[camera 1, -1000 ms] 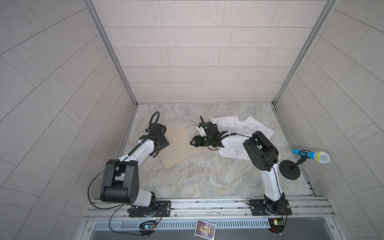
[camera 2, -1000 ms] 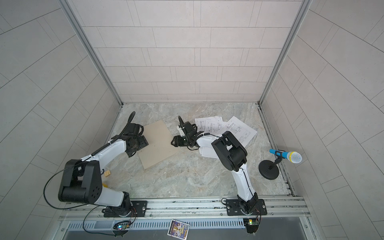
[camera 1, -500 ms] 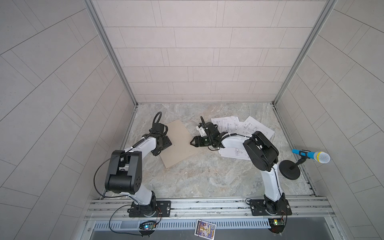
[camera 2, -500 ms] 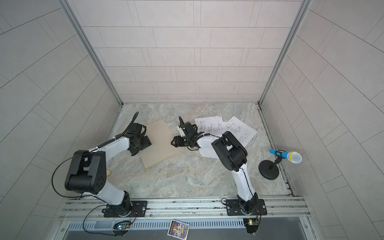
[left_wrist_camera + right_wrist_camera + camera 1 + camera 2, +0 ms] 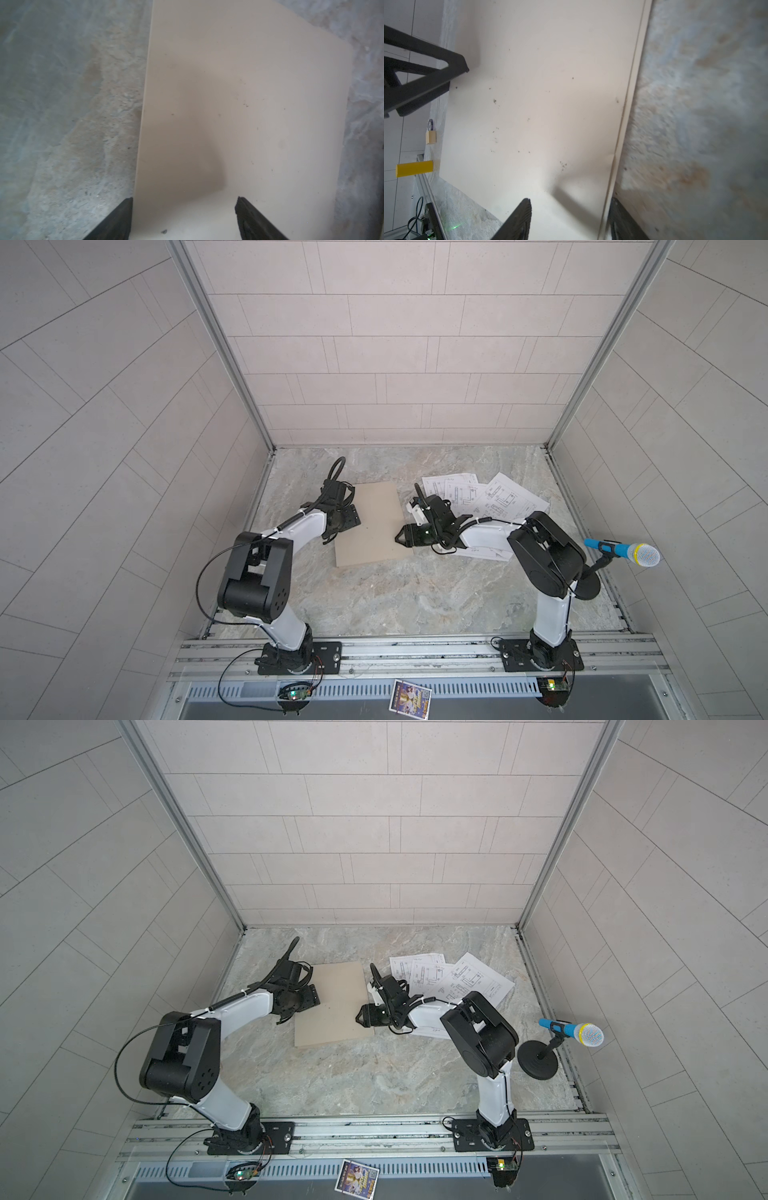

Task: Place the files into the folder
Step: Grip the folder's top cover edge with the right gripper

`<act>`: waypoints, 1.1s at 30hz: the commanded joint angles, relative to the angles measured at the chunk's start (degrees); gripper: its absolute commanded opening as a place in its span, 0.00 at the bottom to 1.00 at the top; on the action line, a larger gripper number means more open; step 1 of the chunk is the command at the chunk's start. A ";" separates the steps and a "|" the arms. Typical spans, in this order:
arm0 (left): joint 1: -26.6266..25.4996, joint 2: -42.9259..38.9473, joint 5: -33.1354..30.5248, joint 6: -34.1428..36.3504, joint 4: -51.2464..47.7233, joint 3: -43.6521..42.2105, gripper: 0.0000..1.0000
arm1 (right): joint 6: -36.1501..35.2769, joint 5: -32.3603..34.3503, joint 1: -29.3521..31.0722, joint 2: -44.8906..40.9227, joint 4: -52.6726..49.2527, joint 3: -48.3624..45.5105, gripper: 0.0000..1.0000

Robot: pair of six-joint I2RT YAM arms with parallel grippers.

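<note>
The folder (image 5: 370, 526) (image 5: 337, 1006) is a plain tan sheet lying shut and flat on the marble table in both top views. The files (image 5: 488, 497) (image 5: 457, 977), white sheets with line drawings, lie fanned out to its right, partly under the right arm. My left gripper (image 5: 338, 529) (image 5: 184, 207) is low at the folder's left edge, open, one finger over the folder (image 5: 239, 108) and the other at its border. My right gripper (image 5: 397, 537) (image 5: 571, 207) stands open astride the folder's right edge (image 5: 625, 124), which shows two layers. Neither holds anything.
A blue microphone (image 5: 621, 551) on a round black stand is at the table's right side. A colourful card (image 5: 409, 695) lies on the front rail. A yellow block (image 5: 414, 170) and a small wooden block (image 5: 430, 137) sit by the left wall.
The left arm has swung its elbow forward and brought its gripper closer against the folder's left edge. The right arm and the folder have moved to the right, the folder turning straighter.
</note>
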 commanded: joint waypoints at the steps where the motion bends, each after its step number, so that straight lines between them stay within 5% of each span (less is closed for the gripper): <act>1: -2.86 1.58 4.65 1.53 2.93 1.94 0.83 | 1.08 2.30 -0.80 -3.18 -3.46 -3.93 0.60; 14: -3.62 2.31 -0.73 3.41 -3.08 3.67 0.83 | 0.99 3.60 -5.06 -10.29 -5.30 -7.79 0.64; 22: -3.72 -0.59 2.73 2.28 0.00 0.30 0.83 | 3.49 -1.18 -5.12 -12.87 2.80 -11.28 0.62; 33: -3.75 -1.05 4.24 0.90 0.30 -2.53 0.83 | 6.58 -4.93 -5.14 -7.16 8.48 -11.02 0.57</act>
